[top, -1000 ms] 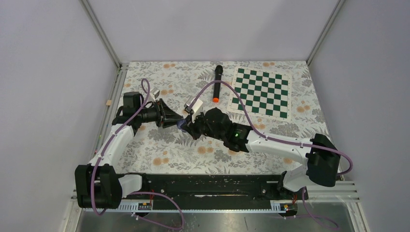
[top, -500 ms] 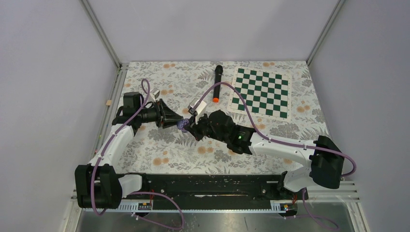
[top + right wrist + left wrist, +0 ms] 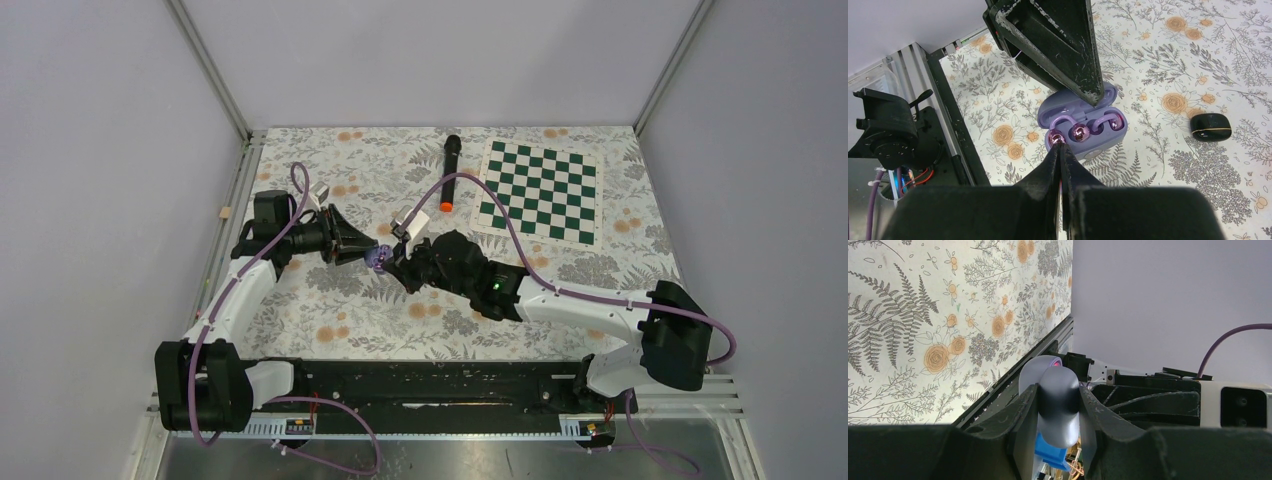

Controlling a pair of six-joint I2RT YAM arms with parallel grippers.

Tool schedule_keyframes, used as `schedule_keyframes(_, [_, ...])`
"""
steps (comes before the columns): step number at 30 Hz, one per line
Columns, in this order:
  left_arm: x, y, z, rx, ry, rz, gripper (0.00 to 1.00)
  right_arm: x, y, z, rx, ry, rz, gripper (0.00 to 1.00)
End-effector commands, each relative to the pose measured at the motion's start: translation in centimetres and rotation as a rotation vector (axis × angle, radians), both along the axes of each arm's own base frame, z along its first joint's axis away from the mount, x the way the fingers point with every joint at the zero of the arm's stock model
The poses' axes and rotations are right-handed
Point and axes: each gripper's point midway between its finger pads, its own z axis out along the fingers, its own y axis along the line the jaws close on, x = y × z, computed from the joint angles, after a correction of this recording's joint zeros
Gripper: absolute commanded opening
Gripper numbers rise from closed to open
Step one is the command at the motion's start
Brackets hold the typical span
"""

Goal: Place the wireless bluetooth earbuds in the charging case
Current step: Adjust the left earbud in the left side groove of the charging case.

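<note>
- As the right arm (image 3: 560, 295) had edged right over the worktop's (image 3: 350, 310) middle, the right gripper (image 3: 1060, 150), pinched shut and empty, met the left gripper (image 3: 1058, 395).
- The left gripper clamped the open purple case (image 3: 1080, 120) above the worktop's left half.
- Both purple earbuds (image 3: 1079, 132) sat in the case; the shut tips touched one, probably seating it.

place: looks like a robot lab test cell, definitely not someone's home
walls: plain grey panels (image 3: 420, 60) box it in, with metal frame posts (image 3: 205, 65) at the corners
surface: covered with a floral sheet (image 3: 330, 310)
rig: left arm (image 3: 240, 290) and right arm (image 3: 580, 300) bolted to a metal rail (image 3: 440, 382), purple cables (image 3: 506, 228) looping loose
props: a chessboard mat (image 3: 540, 190) and a microphone (image 3: 450, 165) just lying there
</note>
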Motion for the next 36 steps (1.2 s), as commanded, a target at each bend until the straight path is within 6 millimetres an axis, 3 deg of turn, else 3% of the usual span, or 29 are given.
schedule_keyframes(1, [0.1, -0.1, 2.7, -0.03, -0.082, -0.024, 0.0, -0.2, -0.4, 0.3, 0.006, 0.003, -0.018, 0.0])
schedule_keyframes(11, [0.1, -0.1, 2.7, -0.027, -0.086, -0.027, 0.0, 0.6, -1.1, 4.5, 0.11, -0.058, -0.074, 0.0])
schedule_keyframes(18, [0.0, -0.2, 2.7, -0.029, -0.088, -0.03, 0.0, 1.0, 0.1, 4.0, 0.096, -0.043, -0.07, 0.0])
schedule_keyframes(28, [-0.1, -0.2, 2.8, -0.029, -0.09, -0.029, 0.0, 1.9, 0.1, 4.1, 0.09, -0.05, -0.101, 0.0])
schedule_keyframes(36, [-0.1, -0.2, 2.9, -0.03, -0.093, -0.03, 0.0, 2.1, 0.6, 2.5, 0.057, -0.029, -0.089, 0.0])
